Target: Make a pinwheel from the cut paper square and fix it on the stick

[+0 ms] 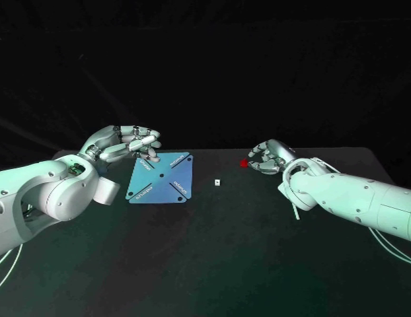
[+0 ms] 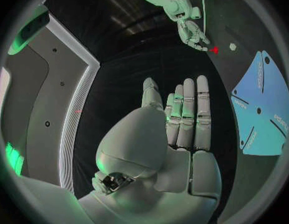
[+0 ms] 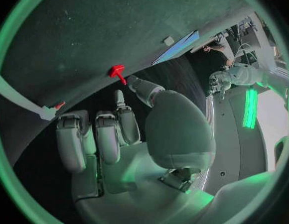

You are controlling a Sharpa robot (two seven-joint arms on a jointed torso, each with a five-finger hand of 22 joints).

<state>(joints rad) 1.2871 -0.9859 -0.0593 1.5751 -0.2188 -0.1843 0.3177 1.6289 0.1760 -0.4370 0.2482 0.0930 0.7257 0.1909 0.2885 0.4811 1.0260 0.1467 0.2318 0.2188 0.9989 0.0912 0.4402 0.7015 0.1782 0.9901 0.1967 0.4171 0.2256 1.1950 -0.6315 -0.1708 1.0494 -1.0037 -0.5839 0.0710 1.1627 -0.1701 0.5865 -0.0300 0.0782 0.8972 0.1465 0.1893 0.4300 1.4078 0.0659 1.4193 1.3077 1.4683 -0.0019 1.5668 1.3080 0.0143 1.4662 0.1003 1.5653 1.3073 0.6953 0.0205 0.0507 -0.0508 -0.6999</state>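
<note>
Closest to the head camera is the left arm (image 1: 43,198), reaching across the black table (image 1: 224,251) to the far left corner of the paper square (image 1: 162,178). That blue sheet lies flat, with 4 diagonal slits running towards a centre dot.

The left hand (image 1: 125,144) hangs over that corner. Its fingers (image 2: 188,114) are straight, pressed side by side, and hold nothing. I cannot tell whether a fingertip touches the paper.

Well to the right of the paper square sits the right hand (image 1: 267,158), with a red pin (image 1: 244,163) between it and the sheet, just beside the fingertips. Its fingers (image 3: 107,134) are curled towards the palm around nothing, and the thumb (image 3: 143,89) points at the pin.

A small white piece (image 1: 218,181) lies just right of the paper square.

By my reckoning the sheet is very light, thin and floppy. It is likely to slide on the smooth table instead of lifting, and to crease or tear at the slits if pulled hard. The best hold looks like a pinch on 1 free tip beside a slit, with the other hand pressing the centre. The pin is tiny and hard, easy to fumble, and best taken by its head.

A pale bar (image 3: 44,113) with a red end shows beside the right hand. It is cut off at the rim, and I cannot say it is the stick. The printing on the paper is too small to read.
</note>
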